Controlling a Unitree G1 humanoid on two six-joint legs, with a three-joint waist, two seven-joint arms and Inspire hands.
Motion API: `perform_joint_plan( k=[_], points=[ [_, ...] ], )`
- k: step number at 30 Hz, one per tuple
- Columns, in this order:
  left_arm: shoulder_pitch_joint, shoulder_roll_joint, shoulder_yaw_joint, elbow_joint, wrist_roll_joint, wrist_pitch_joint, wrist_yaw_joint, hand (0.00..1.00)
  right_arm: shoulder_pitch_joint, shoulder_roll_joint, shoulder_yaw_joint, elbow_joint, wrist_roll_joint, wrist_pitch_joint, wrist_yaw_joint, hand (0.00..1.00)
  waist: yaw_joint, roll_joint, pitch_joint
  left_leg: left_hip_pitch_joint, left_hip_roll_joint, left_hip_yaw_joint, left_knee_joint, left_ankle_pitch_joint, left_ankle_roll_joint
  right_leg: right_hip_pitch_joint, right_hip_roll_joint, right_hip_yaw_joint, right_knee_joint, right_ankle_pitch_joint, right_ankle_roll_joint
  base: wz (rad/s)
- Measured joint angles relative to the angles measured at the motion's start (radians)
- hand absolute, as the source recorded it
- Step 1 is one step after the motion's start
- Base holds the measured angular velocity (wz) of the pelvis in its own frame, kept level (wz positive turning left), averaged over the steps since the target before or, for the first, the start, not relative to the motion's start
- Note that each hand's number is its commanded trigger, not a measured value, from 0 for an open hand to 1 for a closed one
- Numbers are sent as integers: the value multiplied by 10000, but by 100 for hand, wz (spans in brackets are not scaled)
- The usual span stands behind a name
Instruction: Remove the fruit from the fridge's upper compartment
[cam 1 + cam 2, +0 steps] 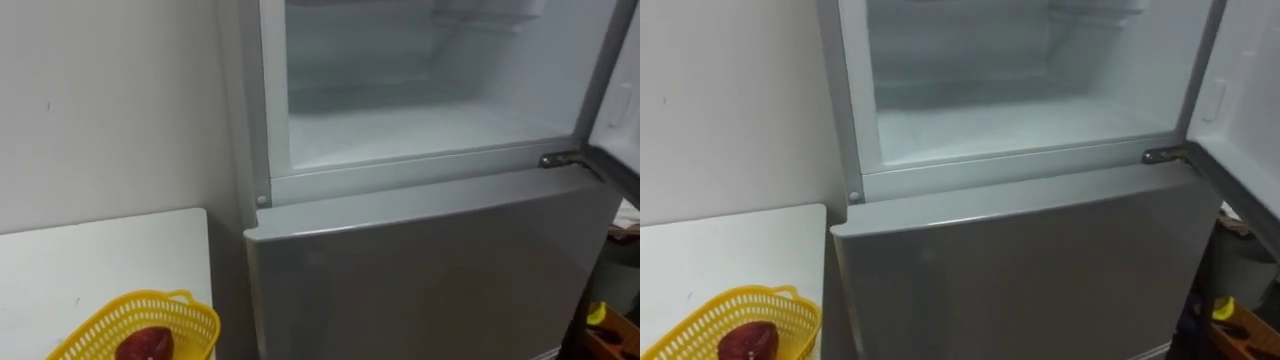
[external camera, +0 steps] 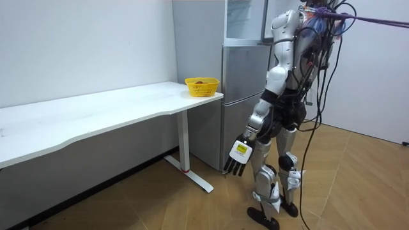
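White flat-topped table (image 1: 100, 260) at the left, against the wall; at its near right corner stands a yellow plastic mesh basket (image 1: 92, 328) holding a dark red rounded object (image 1: 146, 345). Beside the table is a tall grey metal fridge (image 1: 430, 270), its upper compartment (image 1: 420, 130) open and its grey upper door (image 1: 622, 130) swung to the right. The robot stands facing the fridge. Its left hand (image 2: 238, 156) hangs at its side with fingers straight, holding nothing.

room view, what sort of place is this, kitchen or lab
Probably a bare test room rather than a home kitchen: a silver fridge with its upper door open, a long white table, one yellow basket on it.
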Motion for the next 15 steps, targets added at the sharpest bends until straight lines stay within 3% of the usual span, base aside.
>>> perform_joint_plan(
  k=[6, 13, 15],
  points=[
    [-79, -6, -310, 111, -6, 53, 87, 0, -2, -32, 931, -232, -429, 127, 553, 0, 59, -77, 8, 39, 4, -39, 38, 18, -9, 43, -7, -59, 45, 3, -8, 2],
    [-208, 121, -883, 243, -36, 45, 107, 0, -4, -307, 1871, -380, -1231, 545, 822, 0, 249, -522, 18, 78, -2, -35, 63, 8, -8, 60, -2, -53, -50, -3, -10, 0],
    [-184, 193, -1032, 245, -20, 46, 108, 0, -4, -340, 1895, -427, -1396, 562, 818, 0, 342, -558, 20, 61, -9, -37, 73, -11, 7, 54, -12, -73, -57, -4, -7, 0]
  ],
)
